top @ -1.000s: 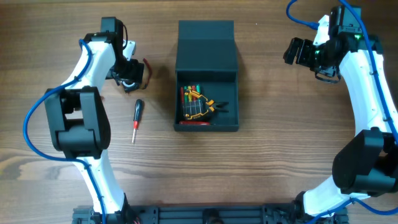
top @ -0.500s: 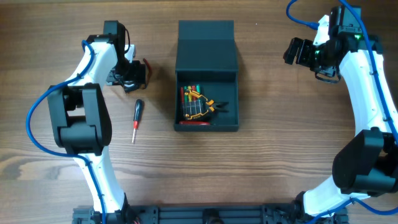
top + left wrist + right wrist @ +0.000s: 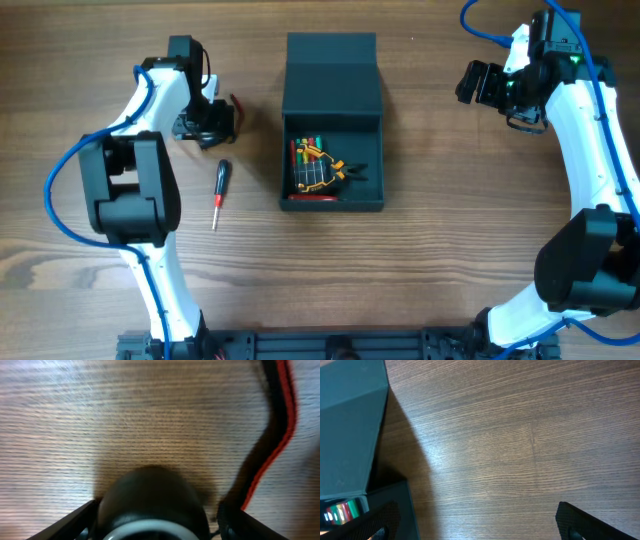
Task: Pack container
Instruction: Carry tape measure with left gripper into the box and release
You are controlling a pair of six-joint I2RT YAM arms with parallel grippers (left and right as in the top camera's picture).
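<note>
The dark teal-grey container [image 3: 332,205] stands open at the table's middle, its flap lid [image 3: 331,75] folded back. Inside lie several tools with red, green and yellow handles [image 3: 318,165]. A black-handled screwdriver with a red section by the shaft [image 3: 219,190] lies on the table to its left. My left gripper [image 3: 208,128] is low over the table left of the container. Its fingers [image 3: 157,520] are open on either side of a dark round object [image 3: 150,495]. A red-and-black curved piece [image 3: 280,425] lies beside it. My right gripper [image 3: 488,85] is open and empty, right of the lid [image 3: 350,420].
Bare wooden table [image 3: 450,250] surrounds the container. In the right wrist view the wood [image 3: 520,450] lies under the open fingers [image 3: 475,525], and the container's front part with coloured handles [image 3: 340,510] shows at the lower left.
My left gripper has shifted slightly right and settled over the dark round object. The right arm, the container and the screwdriver have not moved.
</note>
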